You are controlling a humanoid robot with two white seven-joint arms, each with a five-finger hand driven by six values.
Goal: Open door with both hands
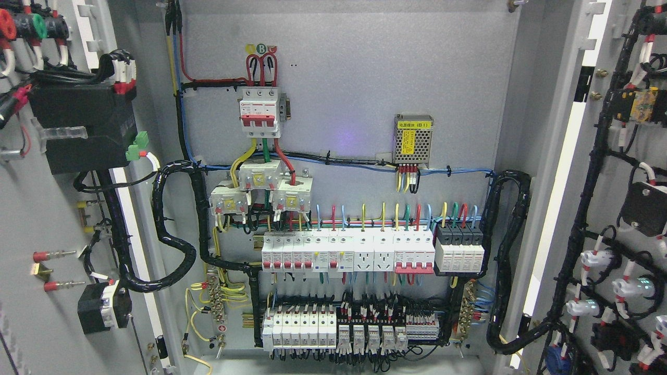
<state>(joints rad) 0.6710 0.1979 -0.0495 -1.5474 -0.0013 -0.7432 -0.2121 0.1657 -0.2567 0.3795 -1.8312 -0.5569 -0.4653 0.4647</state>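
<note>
Looking straight into the cabinet, I count two doors, both swung wide: the left door (31,208) fills the picture's left edge and the right door (625,182) fills the right edge, each showing me its grey inner face. Neither of my hands appears anywhere in this view, so I cannot tell whether my fingers are spread, pressed together or pinching anything. The left door carries one large black box (83,127) up high and one smaller black unit (101,307) lower down, with black cable bundles looping off it toward the cabinet. The right door carries a thick black harness (589,208) running down its face (several white lamp backs sit along it, too crowded for me to count). Between the doors stands the grey back panel (365,67). On it I count one red and white main breaker (259,112) near the top, three white current transformers (260,190) clustered just beneath it, one small perforated metal power supply (413,139) with a yellow label to the right, and two rows of white modules: an upper breaker row (346,252) and a lower terminal row (333,330).
</note>
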